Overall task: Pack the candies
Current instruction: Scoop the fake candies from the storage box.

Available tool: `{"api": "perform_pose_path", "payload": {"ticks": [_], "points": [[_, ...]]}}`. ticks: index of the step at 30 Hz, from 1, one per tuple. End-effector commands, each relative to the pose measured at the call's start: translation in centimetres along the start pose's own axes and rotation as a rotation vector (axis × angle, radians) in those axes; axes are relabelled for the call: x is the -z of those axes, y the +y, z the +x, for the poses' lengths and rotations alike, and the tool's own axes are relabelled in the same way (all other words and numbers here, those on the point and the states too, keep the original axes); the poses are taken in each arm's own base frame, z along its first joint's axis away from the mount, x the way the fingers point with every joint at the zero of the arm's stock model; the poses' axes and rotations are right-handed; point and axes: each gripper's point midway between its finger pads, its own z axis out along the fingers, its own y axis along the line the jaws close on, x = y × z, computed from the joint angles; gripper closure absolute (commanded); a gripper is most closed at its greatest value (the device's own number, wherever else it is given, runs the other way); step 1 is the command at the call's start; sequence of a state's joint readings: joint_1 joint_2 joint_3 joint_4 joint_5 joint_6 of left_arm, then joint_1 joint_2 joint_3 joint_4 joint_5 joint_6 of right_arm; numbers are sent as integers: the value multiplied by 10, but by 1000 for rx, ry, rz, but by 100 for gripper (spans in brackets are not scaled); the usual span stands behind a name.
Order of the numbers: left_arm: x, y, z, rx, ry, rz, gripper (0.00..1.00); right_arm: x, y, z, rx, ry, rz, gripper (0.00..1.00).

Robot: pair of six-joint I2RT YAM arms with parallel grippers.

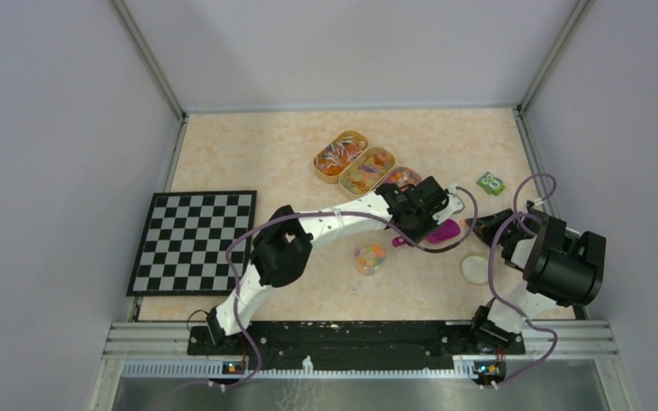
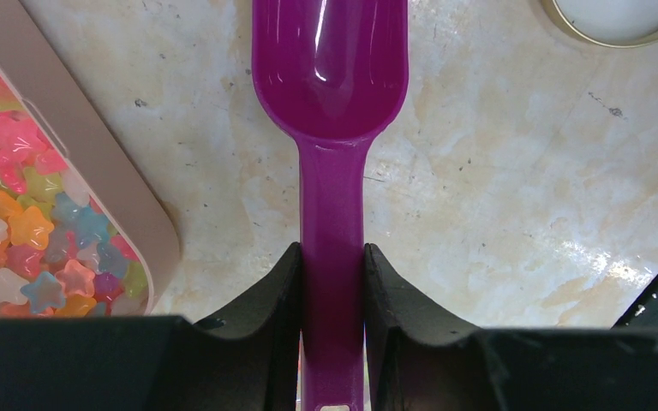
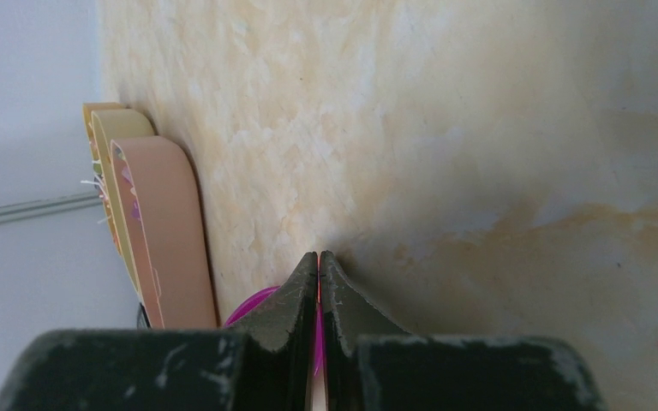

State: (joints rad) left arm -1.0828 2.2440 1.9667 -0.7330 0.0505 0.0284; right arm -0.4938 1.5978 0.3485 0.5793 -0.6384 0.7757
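The candies (image 1: 340,156) lie as mixed colourful heaps in three oval trays at the back centre, and more fill a small round clear cup (image 1: 370,254) nearer the arms. My left gripper (image 1: 424,231) is shut on the handle of a purple scoop (image 1: 445,230). In the left wrist view the scoop (image 2: 330,68) points straight ahead of my left gripper (image 2: 331,257), its bowl empty, above bare table. Star-shaped candies (image 2: 26,231) in a pink tray (image 2: 94,154) lie just to the left. My right gripper (image 1: 486,229) (image 3: 319,255) is shut on nothing, right of the scoop (image 3: 253,306).
A white round disc (image 1: 476,269) (image 2: 617,21) lies at front right of the scoop. A small green owl figure (image 1: 491,183) sits near the right wall. A chessboard (image 1: 193,241) covers the left side. The trays (image 3: 158,223) show edge-on in the right wrist view.
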Motion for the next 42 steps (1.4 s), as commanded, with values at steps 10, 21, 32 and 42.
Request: {"api": "perform_pose_path", "payload": {"ticks": [10,21,32,42], "points": [[4,2,-13,-12,-5,-18,100,-1,13,-17,82,-22,-39,97],[-1,-2,-19,-5,-29,5,100,-7,8,20,69,96,-40,97],[0,0,-25,0,-54,-6,100,-5,12,28,76,136,-73,97],[-1,5,-16,3,-24,-34,100,16,42,31,122,134,-171,96]]}}
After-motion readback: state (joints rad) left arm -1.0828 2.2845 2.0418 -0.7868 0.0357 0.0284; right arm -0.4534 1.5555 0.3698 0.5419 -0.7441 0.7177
